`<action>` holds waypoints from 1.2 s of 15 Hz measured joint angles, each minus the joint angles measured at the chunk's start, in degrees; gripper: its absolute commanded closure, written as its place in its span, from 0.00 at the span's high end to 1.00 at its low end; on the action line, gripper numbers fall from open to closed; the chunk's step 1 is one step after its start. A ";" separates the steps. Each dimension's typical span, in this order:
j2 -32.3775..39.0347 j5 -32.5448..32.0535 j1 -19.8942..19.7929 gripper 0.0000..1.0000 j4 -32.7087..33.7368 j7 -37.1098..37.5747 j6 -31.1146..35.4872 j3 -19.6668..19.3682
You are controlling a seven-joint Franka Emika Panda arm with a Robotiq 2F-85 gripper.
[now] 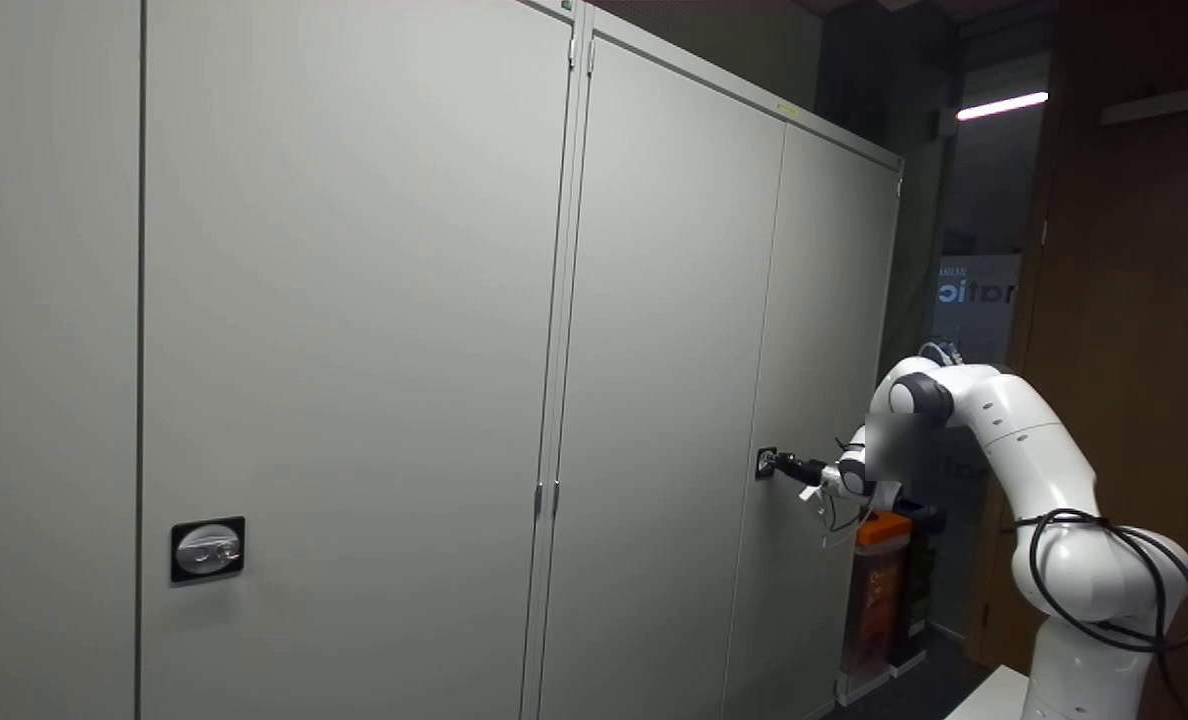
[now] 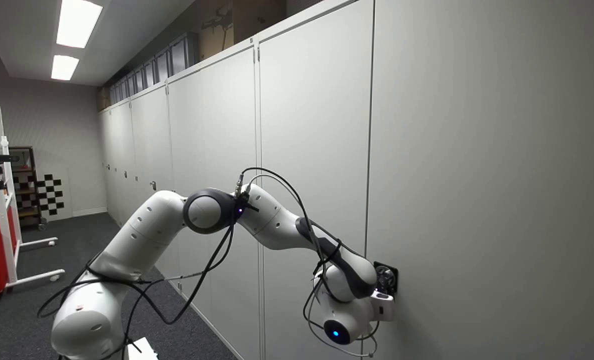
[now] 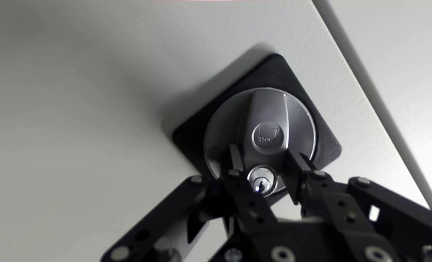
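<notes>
Grey metal turn handle [image 3: 267,136], square black plate [image 3: 274,71] behind: I've black fingers [image 3: 294,173] clamped on it from both sides, likely for firm purchase.

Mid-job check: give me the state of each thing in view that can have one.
Gripper: fingers on either side of the handle; a firm clamp can't be confirmed.
Handle: slanted against the edges of its black plate.
Lock: no key in it.
Cabinet door under the handle: looks shut.
Other handle: nothing touching it.
Arm status light: lit blue.
Ceiling lights: lit.
</notes>
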 measured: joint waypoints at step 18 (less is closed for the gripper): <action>0.30 0.00 -0.29 0.08 0.00 -9.86 -1.47 0.01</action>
